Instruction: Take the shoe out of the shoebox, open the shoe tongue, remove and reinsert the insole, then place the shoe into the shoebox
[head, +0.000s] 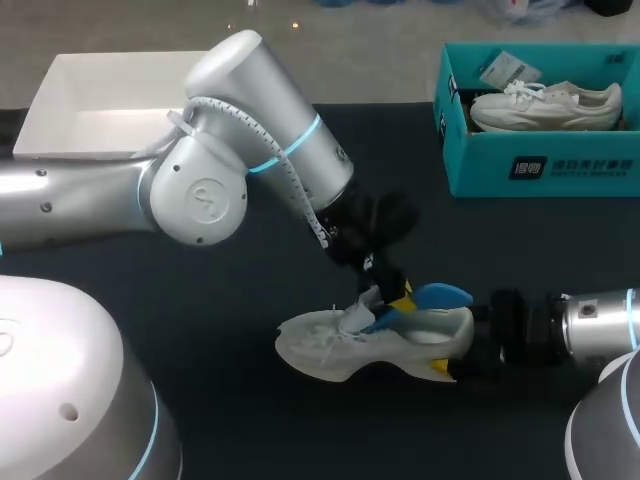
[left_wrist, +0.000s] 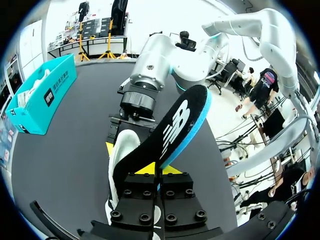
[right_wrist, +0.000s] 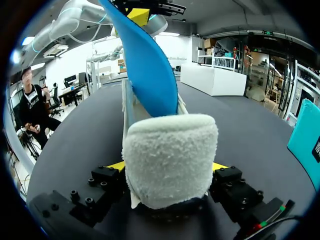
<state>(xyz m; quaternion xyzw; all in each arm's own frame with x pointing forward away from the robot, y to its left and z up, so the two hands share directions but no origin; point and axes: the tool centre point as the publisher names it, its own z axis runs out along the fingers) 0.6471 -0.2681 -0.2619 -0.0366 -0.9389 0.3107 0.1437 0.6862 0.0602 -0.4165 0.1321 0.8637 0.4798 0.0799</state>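
A white sneaker (head: 330, 350) lies on its sole on the dark table, toe toward my left. My right gripper (head: 455, 345) comes in from the right and is shut on the shoe's heel (right_wrist: 170, 155), with one finger on each side. My left gripper (head: 385, 300) hangs over the shoe's opening and is shut on the insole (head: 440, 296), which is blue underneath and black on top. The insole (left_wrist: 180, 125) slants up out of the shoe (left_wrist: 122, 150) toward the heel. From the right wrist, the blue insole (right_wrist: 147, 65) rises behind the heel collar.
A teal shoebox (head: 540, 165) at the back right holds a second white sneaker (head: 545, 105). A white open box (head: 100, 110) stands at the back left, behind my left arm. Bare dark tabletop (head: 250, 420) lies in front of the shoe.
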